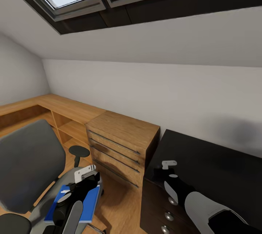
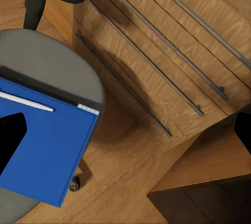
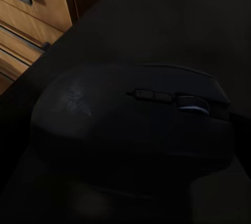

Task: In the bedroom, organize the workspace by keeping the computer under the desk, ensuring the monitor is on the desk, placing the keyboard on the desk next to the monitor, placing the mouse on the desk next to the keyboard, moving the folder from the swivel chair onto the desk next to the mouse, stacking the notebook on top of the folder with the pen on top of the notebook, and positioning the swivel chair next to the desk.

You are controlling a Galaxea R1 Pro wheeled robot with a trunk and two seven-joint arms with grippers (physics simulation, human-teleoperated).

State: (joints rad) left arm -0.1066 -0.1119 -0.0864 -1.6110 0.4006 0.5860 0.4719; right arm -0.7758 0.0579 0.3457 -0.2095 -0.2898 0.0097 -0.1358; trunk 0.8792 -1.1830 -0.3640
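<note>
The grey swivel chair [image 1: 25, 161] stands at the left with the bright blue folder [image 1: 92, 199] [image 2: 52, 151] flat on its seat. The white pen [image 2: 26, 101] lies on the folder near one edge, beside a thin dark strip [image 2: 47, 89] that may be the notebook. My left gripper [image 1: 87, 176] [image 2: 125, 132] hovers open above the folder's edge, holding nothing. The black mouse [image 3: 130, 125] rests on the black desk [image 1: 218, 161], very close under my right gripper [image 1: 160, 173]. That gripper's fingers are not clear, so I cannot tell whether they touch the mouse.
A light wood dresser [image 1: 123, 132] [image 2: 172, 41] with bar handles stands between chair and desk. A low wood shelf unit [image 1: 54, 110] runs along the back left wall. The chair's black armrest [image 1: 79, 151] sits near the dresser. Skylights are overhead.
</note>
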